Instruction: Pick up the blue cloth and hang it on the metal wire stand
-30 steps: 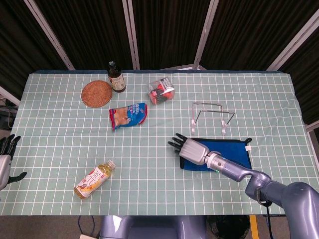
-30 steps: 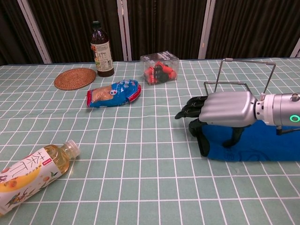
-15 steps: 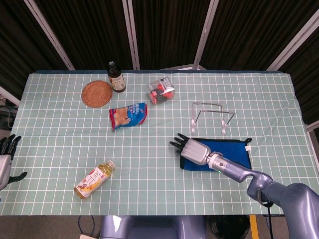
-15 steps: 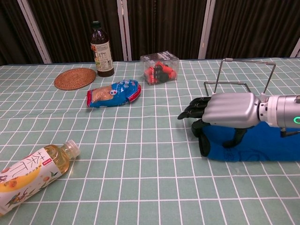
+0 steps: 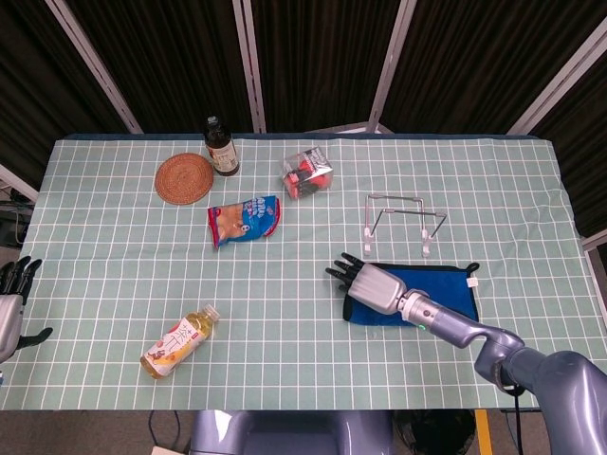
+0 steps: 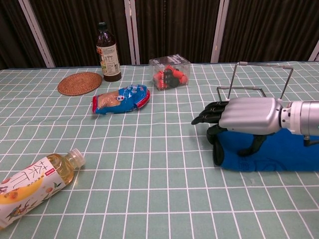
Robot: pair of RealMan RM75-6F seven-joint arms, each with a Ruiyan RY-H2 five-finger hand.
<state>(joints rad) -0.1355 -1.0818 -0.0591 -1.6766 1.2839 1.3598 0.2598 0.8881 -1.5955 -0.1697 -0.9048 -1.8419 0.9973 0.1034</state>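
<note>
The blue cloth (image 5: 444, 288) lies flat on the table near the front right, also seen in the chest view (image 6: 281, 154). Just behind it stands the metal wire stand (image 5: 403, 219), upright and bare (image 6: 260, 75). My right hand (image 5: 371, 282) is down on the cloth's left end, its other fingers stretched out to the left and spread. In the chest view the right hand (image 6: 240, 115) has its index finger bent down at the cloth's left edge, and nothing is gripped. My left hand (image 5: 10, 300) hangs off the table's left edge with fingers apart, holding nothing.
A tea bottle (image 5: 178, 341) lies on its side front left. A blue snack bag (image 5: 245, 219), a woven coaster (image 5: 184, 177), a dark bottle (image 5: 221, 147) and a clear box of red items (image 5: 306, 173) sit further back. The table (image 5: 114, 265) wears a green checked cover.
My right hand has drifted slightly to the right over the cloth's left end. The cloth, the stand and the left hand have not moved.
</note>
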